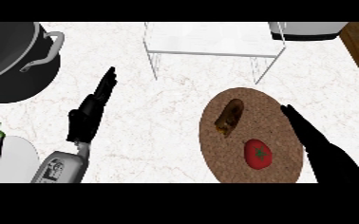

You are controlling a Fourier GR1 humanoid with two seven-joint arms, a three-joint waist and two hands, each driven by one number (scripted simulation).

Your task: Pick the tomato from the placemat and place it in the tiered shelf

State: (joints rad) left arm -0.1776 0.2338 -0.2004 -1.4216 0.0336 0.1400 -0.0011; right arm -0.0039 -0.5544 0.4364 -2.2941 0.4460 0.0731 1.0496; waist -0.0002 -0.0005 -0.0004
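tomato on placemat, shelf behind

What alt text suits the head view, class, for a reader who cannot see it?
A red tomato lies on a brown placemat beside a brown food item, the open right hand at the mat's right edge. A white tiered shelf stands beyond; the open left hand is near a black pot.
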